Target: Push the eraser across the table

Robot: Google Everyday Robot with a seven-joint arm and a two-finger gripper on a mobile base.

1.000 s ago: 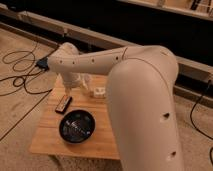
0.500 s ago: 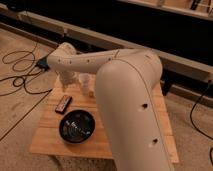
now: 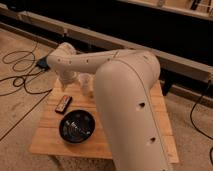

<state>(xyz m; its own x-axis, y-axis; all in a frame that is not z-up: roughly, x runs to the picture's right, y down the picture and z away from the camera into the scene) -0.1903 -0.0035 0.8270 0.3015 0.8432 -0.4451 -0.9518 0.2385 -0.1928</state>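
The eraser (image 3: 63,104) is a small flat black block with a reddish stripe. It lies on the left part of the light wooden table (image 3: 50,137), just behind the bowl. My gripper (image 3: 67,85) hangs down from the white arm's bend, a little behind and above the eraser, apart from it. The arm's thick white link (image 3: 127,105) crosses the view and hides the table's middle.
A black bowl (image 3: 77,126) stands at the table's front left, close to the eraser. A clear plastic cup (image 3: 88,85) shows partly behind the arm, right of the gripper. Black cables (image 3: 20,75) lie on the floor to the left. A dark wall with a rail runs behind.
The arm's thick link has swung left and nearer, uncovering the table's right part. The gripper has come down slightly and back, away from the eraser. The eraser and bowl have not moved.
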